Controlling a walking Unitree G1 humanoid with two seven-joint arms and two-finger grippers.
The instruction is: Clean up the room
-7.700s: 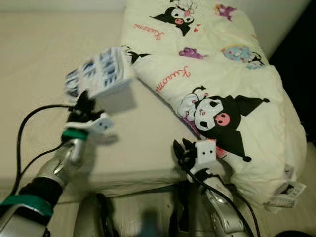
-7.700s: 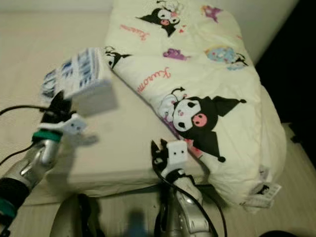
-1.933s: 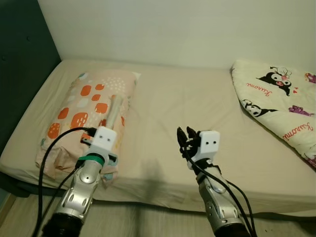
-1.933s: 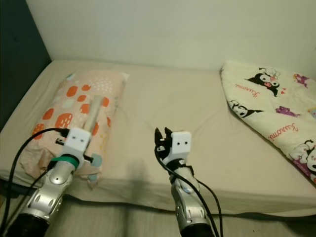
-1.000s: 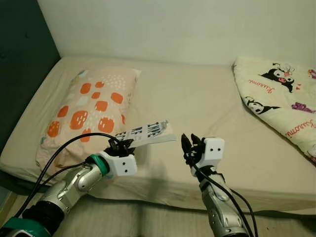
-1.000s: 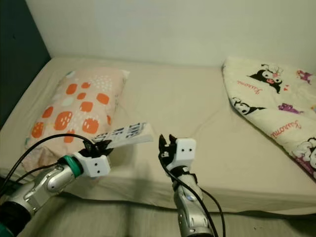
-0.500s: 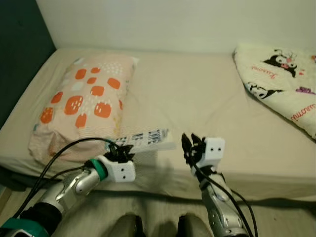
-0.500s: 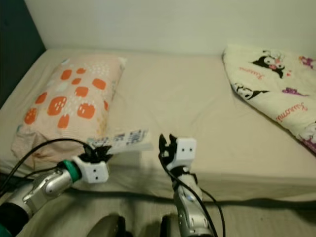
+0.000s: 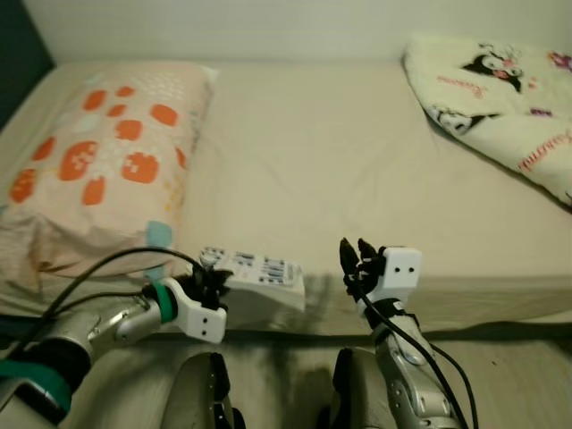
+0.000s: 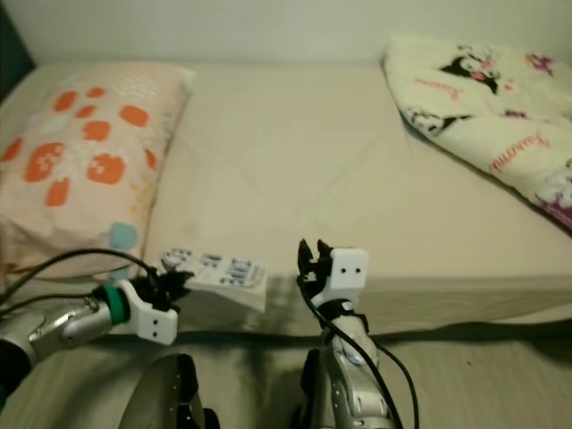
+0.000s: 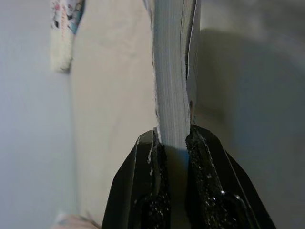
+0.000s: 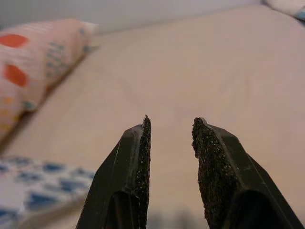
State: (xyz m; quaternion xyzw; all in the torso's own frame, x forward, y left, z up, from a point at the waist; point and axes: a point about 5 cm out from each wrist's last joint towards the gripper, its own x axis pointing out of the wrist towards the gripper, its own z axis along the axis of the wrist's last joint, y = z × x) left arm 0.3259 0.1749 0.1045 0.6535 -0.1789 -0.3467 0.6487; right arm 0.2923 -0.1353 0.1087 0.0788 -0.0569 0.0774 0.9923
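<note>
The bed, covered by a beige sheet, served as the landmark. The left gripper was clamped on a book with a white cover and blue lettering, held flat at the bed's near edge, just beside the lower end of the pillow. In the left wrist view the two black fingers pressed both sides of the book, its page block showing between them. The pillow, peach with orange spots, lay along the bed's left side. The right gripper hovered at the near edge of the bed, right of the book and apart from it; in the right wrist view its fingers stood parted with nothing between them. A cream quilt printed with cartoon figures lay on the bed's far right corner.
</note>
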